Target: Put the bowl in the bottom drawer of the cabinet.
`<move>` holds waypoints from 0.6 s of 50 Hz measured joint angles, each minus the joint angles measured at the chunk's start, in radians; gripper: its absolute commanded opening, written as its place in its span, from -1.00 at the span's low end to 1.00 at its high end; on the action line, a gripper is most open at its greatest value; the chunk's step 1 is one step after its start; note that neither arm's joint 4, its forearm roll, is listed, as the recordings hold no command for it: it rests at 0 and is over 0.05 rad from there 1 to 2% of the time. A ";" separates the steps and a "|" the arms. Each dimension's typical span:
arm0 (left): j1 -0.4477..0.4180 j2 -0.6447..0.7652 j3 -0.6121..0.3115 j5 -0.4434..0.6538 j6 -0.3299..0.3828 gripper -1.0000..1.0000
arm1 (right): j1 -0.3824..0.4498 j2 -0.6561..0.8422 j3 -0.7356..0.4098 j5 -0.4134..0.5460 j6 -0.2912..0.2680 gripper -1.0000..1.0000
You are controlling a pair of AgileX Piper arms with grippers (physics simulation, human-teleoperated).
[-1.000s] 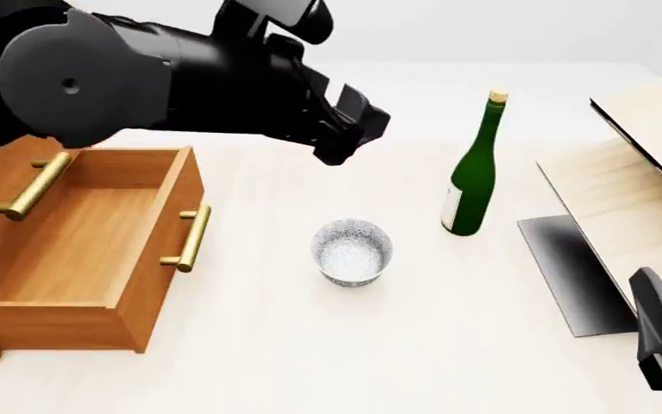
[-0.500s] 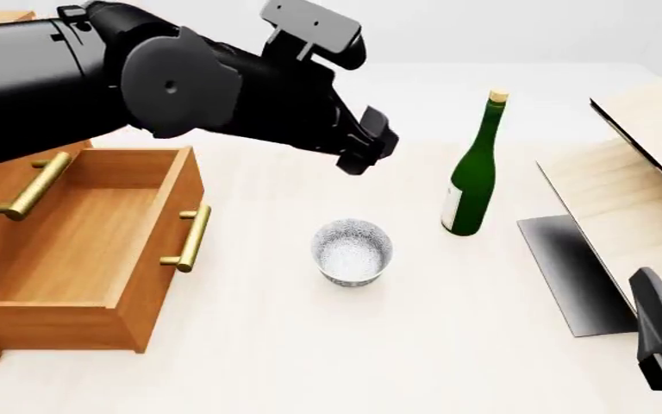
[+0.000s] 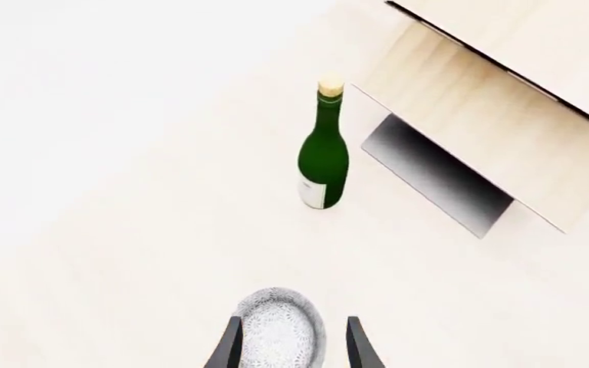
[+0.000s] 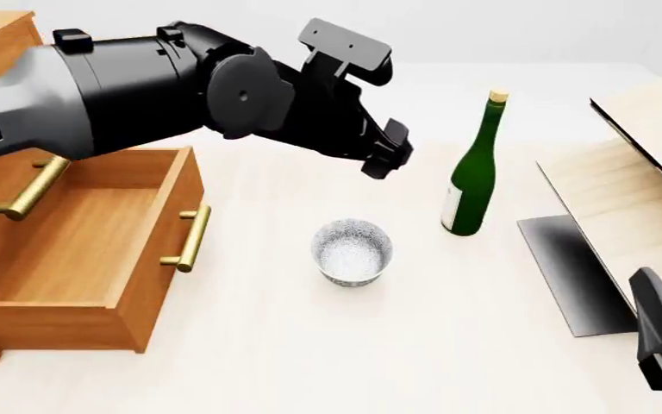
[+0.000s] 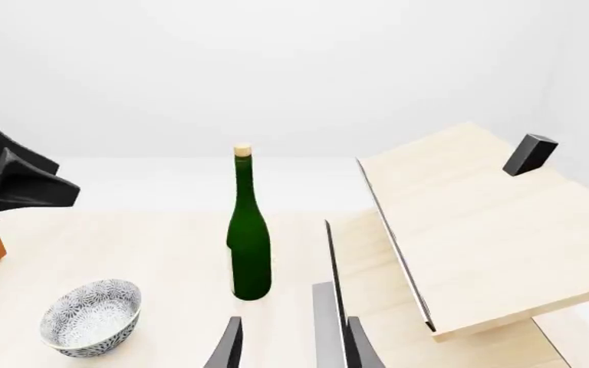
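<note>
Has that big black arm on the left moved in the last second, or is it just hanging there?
Yes. The left gripper has slid rightward toward the green bottle, which stayed put, and now hangs above the bowl, beyond it.

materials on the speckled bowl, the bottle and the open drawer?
Small white bowl with grey-blue speckle: looks like glazed ceramic, from its smooth patterned wall. Dark green bottle: apparently glossy glass, with a cork-coloured stopper and pale label. Open orange-brown bottom drawer: wood grain, satin; its bar handle looks like brass.
</note>
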 measured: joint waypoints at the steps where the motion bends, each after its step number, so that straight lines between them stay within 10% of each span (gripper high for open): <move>1: -0.001 0.005 -0.003 0.000 -0.001 1.00 | 0.000 0.000 0.000 0.000 0.000 1.00; 30: -0.015 0.130 -0.009 -0.040 -0.038 1.00 | 0.000 0.000 0.000 0.000 0.000 1.00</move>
